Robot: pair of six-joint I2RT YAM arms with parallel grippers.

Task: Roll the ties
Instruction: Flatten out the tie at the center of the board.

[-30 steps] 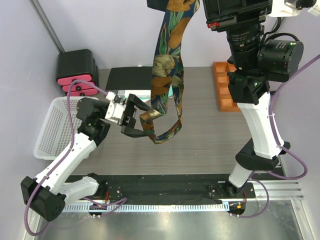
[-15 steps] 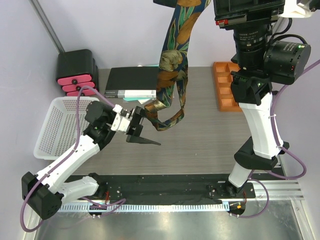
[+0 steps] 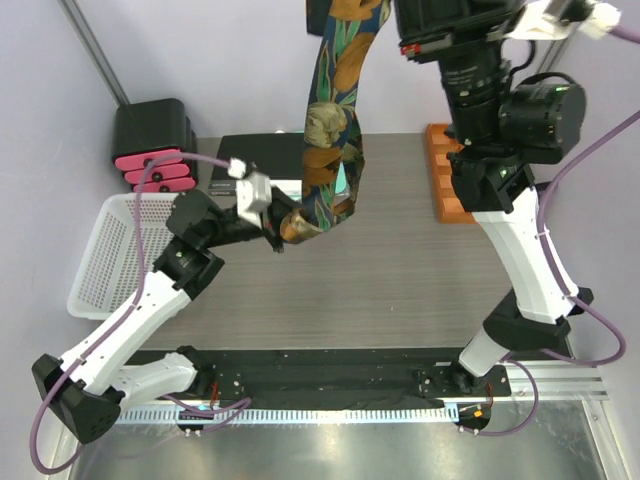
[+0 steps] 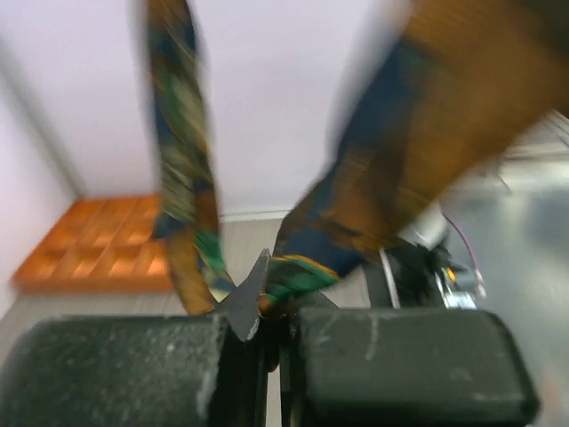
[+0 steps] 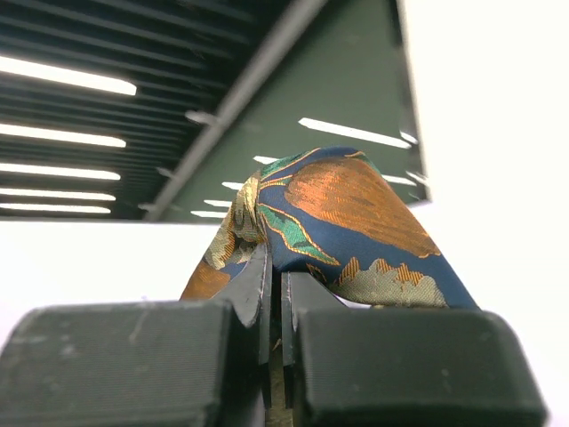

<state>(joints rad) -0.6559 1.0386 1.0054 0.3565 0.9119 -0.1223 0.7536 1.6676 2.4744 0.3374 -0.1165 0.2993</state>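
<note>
The tie (image 3: 335,120) hangs above the far side of the counter (image 3: 420,290). The right jaws pinch its top part high up, and the left jaws pinch its lower loop. The step seems to be holding it up. Next, I think, it must be laid flat for rolling.

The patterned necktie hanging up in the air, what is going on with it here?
Two robot arms hold one long dark-blue fabric necktie with an orange and green leaf pattern. The right end effector is shut on it high up, so it hangs down. The left end effector is shut on the tie's low bend, above the grey wooden table. Nothing is rolled yet.
</note>
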